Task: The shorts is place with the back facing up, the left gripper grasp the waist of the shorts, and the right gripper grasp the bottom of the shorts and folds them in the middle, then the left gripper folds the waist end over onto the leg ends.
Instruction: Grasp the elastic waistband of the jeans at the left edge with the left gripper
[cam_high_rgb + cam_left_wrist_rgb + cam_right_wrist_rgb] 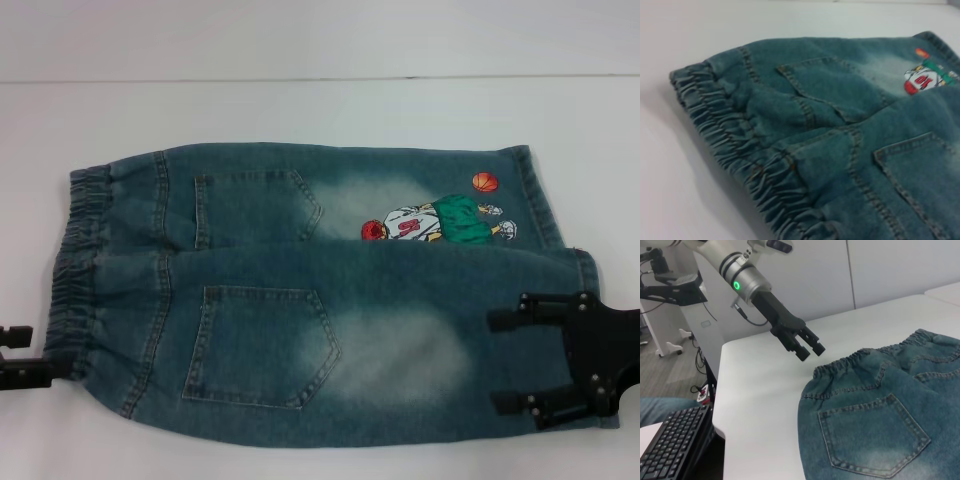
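Note:
The blue denim shorts (300, 310) lie flat on the white table, back up, with two back pockets showing and a cartoon print (435, 222) on the far leg. The elastic waist (75, 270) points left, the leg ends (560, 250) right. My left gripper (22, 356) stands open at the near corner of the waist; in the right wrist view this left gripper (809, 348) hangs just above the table beside the waistband (850, 362), apart from it. My right gripper (505, 358) is open over the near leg's hem, with nothing held. The left wrist view shows the waistband (740, 145) close up.
The white table (300, 110) stretches bare behind the shorts. Its edge (720, 405) shows in the right wrist view, with a black keyboard (675, 440) lower down beyond it and a white stand (670, 300) farther off.

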Controlling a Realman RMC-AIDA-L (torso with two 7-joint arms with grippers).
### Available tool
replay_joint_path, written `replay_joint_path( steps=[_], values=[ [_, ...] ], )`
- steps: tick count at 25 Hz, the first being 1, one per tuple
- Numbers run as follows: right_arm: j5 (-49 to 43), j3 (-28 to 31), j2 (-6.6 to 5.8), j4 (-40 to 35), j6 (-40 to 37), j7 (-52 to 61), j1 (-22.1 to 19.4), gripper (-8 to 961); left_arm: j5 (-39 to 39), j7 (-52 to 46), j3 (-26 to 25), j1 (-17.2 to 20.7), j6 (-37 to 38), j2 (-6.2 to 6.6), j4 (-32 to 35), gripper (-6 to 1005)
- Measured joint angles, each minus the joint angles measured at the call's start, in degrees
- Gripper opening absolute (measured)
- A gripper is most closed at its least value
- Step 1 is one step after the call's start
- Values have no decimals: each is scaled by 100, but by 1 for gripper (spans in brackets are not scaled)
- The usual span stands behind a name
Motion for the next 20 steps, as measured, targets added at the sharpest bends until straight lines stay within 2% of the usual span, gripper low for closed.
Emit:
replay_joint_path(
  steps=[9,20],
  values=[
    [14,0,-1,3,-13,24,30,948,171,-25,101,29,-426,-26,21,853],
    [17,0,-2,90,5,103,90,949,220,-45,532,29,-759,-112,-38,850]
  ],
)
